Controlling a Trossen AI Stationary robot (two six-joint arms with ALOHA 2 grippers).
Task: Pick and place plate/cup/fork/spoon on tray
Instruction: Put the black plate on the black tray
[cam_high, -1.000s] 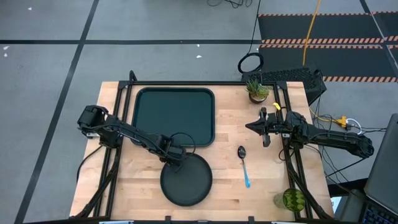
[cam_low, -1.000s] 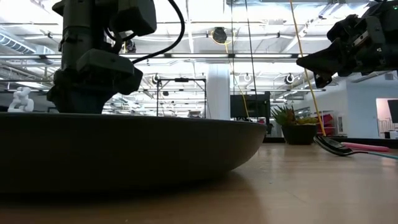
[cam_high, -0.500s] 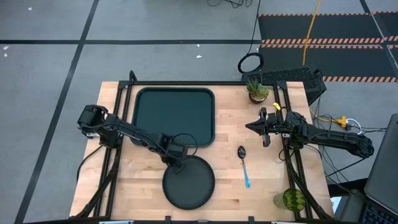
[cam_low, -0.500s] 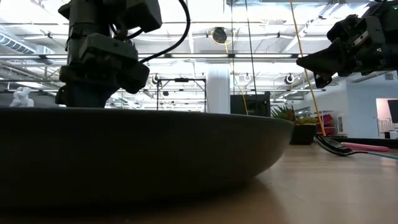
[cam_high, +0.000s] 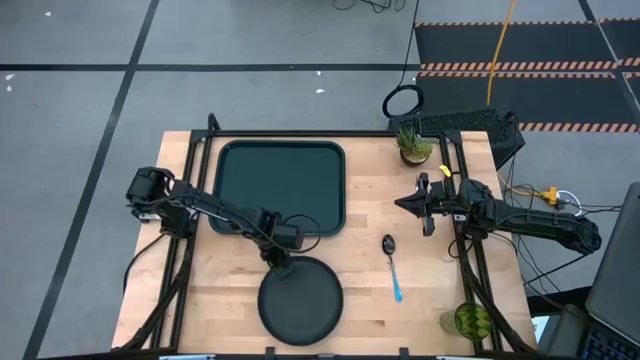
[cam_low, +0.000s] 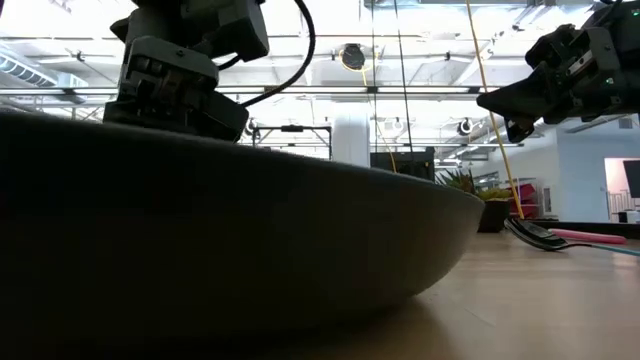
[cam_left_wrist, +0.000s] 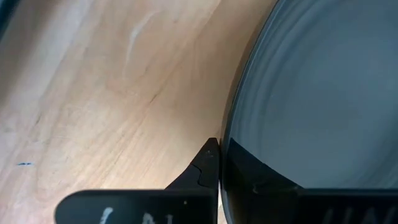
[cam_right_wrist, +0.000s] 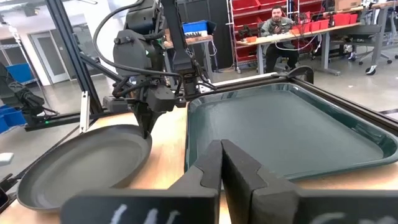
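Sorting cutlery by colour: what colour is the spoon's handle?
Light blue; the spoon shows best in the high view.

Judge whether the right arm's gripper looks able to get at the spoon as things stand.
Probably yes: the spoon lies alone on bare table, just in front of the right gripper, with nothing between them.

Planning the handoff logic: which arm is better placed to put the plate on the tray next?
The left. Its pincer is closed on the far rim of the plate, which the low view shows tilted up, right beside the tray. The right pincer hangs shut across the table, above the spoon.
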